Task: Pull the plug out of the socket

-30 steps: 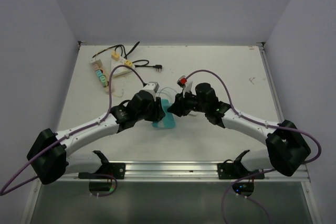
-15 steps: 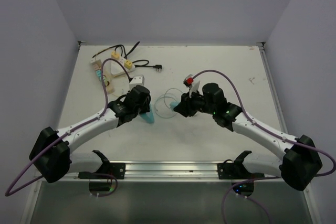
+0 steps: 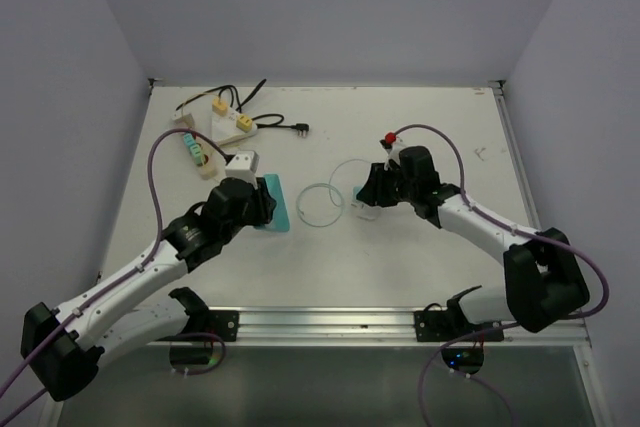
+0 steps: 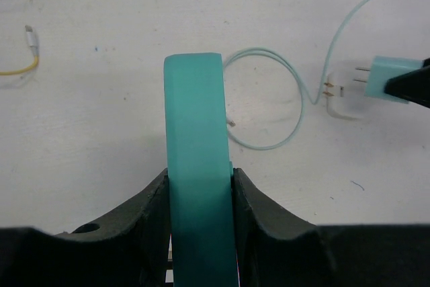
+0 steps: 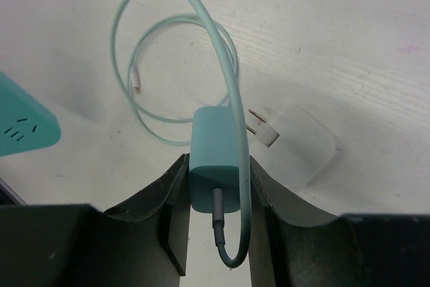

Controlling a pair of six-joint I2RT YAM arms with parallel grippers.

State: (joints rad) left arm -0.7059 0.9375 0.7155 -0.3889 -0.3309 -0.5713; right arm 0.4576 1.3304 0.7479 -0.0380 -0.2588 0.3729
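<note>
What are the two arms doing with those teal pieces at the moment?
The left tool is clamped on the teal socket block, while the right tool grips the teal plug. The two are apart and the plug's pins are bare, so the plug is out of the socket. The teal cable lies looped on the table, and a white adapter lies beside the plug.

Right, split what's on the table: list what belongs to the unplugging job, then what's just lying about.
Job: teal socket block, in the left tool; teal plug and its teal cable, in the right tool.

Lying about: white adapter beside the plug; white power strip with yellow plugs; black cord beside it.
</note>
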